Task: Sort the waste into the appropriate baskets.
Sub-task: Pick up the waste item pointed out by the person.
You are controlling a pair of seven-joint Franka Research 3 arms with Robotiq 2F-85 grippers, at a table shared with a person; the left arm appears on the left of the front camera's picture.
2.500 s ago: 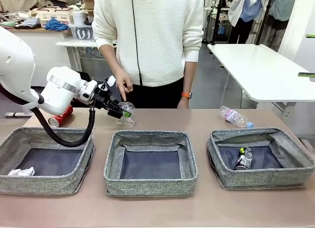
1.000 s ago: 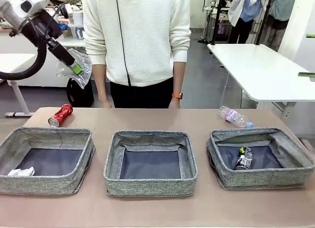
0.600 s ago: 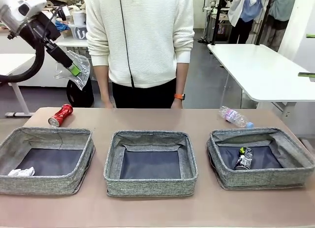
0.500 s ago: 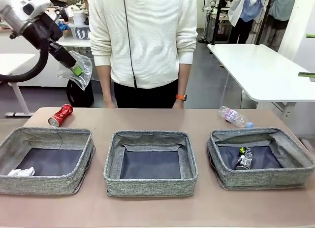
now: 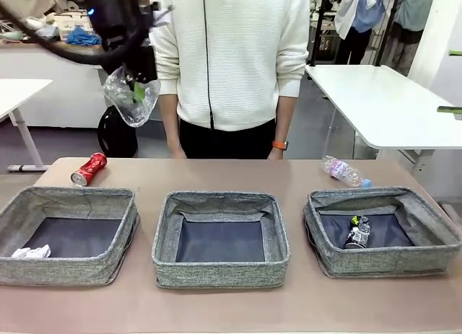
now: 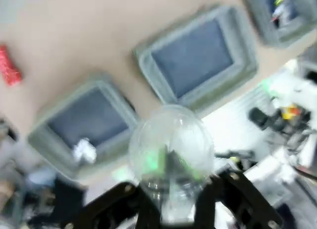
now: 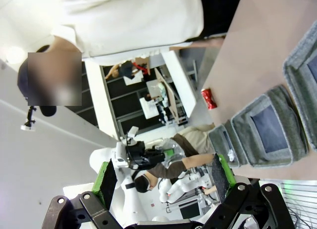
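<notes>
Up at the top left, the left gripper [image 5: 137, 93] hangs high above the table [image 5: 231, 309], and we see its jaws clamped tight on the clear plastic cup [image 5: 127, 103]. The cup is crumpled and dangles below the fingers, well above the tabletop, just in front of the person's sleeve [image 5: 164, 67]. From the left wrist view, which is blurred, we look down through the cup's clear wall at the baskets far below.

On the table we have three baskets in a row. The left basket [image 5: 68, 269] holds the crumpled white paper ball [image 5: 30, 252] in its near left corner. The middle basket [image 5: 220, 270] shows its dark flat bottom. The right basket [image 5: 382, 262] holds the dark crushed can [image 5: 357, 231], lying near its middle.

Beyond the left basket, near its far rim, the crushed red can [image 5: 89, 169] lies on the bare tabletop. Beyond the right basket we spot the clear bottle with blue cap [image 5: 343, 171], on its side, cap pointing right.

The right gripper [image 7: 163, 177] has its jaws spread wide with nothing between the green pads [image 7: 105, 182].

The person [image 5: 231, 60] stands at the far edge in a white sweater, arms down, an orange wristband [image 5: 278, 144] on one wrist.
</notes>
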